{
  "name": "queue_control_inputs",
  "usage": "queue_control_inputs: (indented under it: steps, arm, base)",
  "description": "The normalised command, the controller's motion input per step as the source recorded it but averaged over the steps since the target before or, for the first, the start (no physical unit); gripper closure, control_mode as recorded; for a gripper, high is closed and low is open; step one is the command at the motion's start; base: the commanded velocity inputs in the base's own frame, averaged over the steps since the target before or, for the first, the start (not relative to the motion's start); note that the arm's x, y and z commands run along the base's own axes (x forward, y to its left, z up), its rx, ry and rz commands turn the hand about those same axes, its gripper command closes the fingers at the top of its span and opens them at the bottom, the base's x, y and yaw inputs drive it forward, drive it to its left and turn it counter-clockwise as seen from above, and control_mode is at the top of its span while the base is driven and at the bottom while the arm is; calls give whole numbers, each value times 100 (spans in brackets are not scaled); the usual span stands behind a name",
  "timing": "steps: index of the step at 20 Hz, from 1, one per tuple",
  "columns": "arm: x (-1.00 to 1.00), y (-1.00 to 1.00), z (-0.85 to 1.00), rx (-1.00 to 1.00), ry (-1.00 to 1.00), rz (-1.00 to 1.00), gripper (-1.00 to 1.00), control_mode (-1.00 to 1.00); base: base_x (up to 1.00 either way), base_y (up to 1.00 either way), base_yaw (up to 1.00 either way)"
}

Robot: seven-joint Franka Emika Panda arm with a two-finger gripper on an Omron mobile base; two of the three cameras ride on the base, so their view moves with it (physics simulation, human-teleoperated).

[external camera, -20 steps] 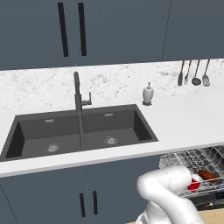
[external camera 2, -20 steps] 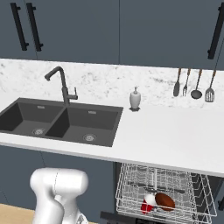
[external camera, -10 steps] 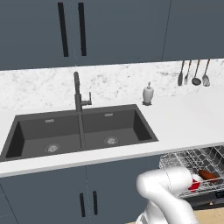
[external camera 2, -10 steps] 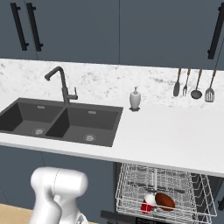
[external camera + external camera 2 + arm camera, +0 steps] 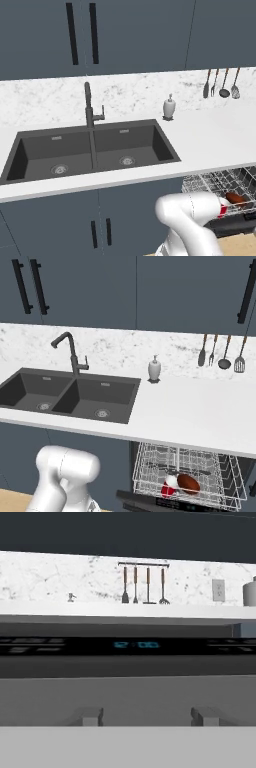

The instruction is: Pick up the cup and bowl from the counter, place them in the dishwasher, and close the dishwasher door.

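- The cup (image 5: 168, 489) and the bowl (image 5: 188, 483) sit side by side in the wire rack (image 5: 150, 466) of the dishwasher (image 5: 240, 471); the counter (image 5: 200, 416) carries a soap bottle (image 5: 154, 369) beside the sink (image 5: 70, 396)
- The end effector (image 5: 147, 716) is released, fingers apart and empty, low against the dishwasher door (image 5: 130, 667)
- Risk, as I judge it: the rack looks pulled out; lifting the door now could jam against it, or jolt the cup over; a push off-centre might slip off the panel edge

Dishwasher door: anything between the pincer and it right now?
Nothing visible. In the hand view the open pincer points straight at the dishwasher door, at the edge with the lit display, with no object between them.
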Motion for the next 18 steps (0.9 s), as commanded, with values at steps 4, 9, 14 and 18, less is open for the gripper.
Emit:
queue_control_inputs:
  steps: [4,9,14,18]
  arm:
    - [100,58,12,0,-11,2,-100,-100]
    - [100,55,2,0,-5,6,-100,-100]
    - [100,38,0,0,0,17,-100,-100]
    - [100,27,0,0,0,22,-100,-100]
  base:
    - [0,0,0]
    - [0,0,0]
    - [0,0,0]
    - [0,0,0]
